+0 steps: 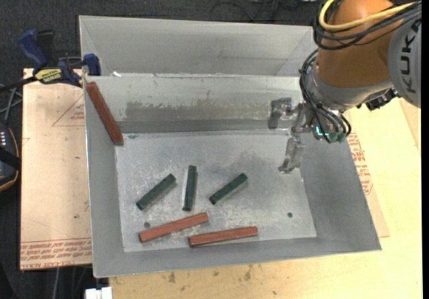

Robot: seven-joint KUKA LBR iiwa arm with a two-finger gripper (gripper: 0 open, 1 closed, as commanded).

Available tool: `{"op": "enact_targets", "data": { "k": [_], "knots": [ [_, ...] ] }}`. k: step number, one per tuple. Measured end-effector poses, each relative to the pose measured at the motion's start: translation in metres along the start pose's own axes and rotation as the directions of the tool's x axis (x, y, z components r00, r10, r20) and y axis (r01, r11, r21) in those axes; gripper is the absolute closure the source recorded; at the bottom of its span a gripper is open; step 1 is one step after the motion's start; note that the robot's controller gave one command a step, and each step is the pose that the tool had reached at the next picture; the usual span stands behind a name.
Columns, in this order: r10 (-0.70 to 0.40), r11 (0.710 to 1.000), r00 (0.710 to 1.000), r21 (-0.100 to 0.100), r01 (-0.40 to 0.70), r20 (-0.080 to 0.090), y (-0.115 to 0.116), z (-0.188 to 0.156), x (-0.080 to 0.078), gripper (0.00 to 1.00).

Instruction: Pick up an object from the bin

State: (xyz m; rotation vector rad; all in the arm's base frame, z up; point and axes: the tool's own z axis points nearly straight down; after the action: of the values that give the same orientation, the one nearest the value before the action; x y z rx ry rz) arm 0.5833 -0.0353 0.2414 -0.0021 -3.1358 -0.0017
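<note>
My gripper (281, 146) hangs over the right part of the bin floor, near the back wall, open with nothing between its fingers. The nearest loose thing is a dark green bar (228, 188), lying slanted to the gripper's lower left and apart from it. A second dark green bar (190, 188) lies almost upright in the view, further left. A third green bar (156, 192) lies slanted left of that one. Two reddish-brown bars (173, 227) (223, 236) lie near the front of the floor.
Another reddish-brown bar (103, 113) leans along the bin's left wall at the back. The arm with its orange cover and cables comes in from the right, above the bin's right rim. Bare floor surrounds the gripper.
</note>
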Motion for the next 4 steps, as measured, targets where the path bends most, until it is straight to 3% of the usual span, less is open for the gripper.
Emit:
{"op": "enact_targets", "data": {
  "k": [1,2,3,4],
  "knots": [
    [-0.001,1.000,1.000,0.000,0.001,0.008,0.000,-0.004,-0.001,0.00],
    [-0.027,1.000,1.000,0.002,0.027,0.012,0.055,0.045,0.010,0.00],
    [0.012,1.000,1.000,-0.002,-0.012,0.010,0.059,0.106,0.050,0.00],
    [0.151,0.989,0.989,-0.002,-0.151,0.010,0.070,0.170,-0.018,1.00]
  ]
}}
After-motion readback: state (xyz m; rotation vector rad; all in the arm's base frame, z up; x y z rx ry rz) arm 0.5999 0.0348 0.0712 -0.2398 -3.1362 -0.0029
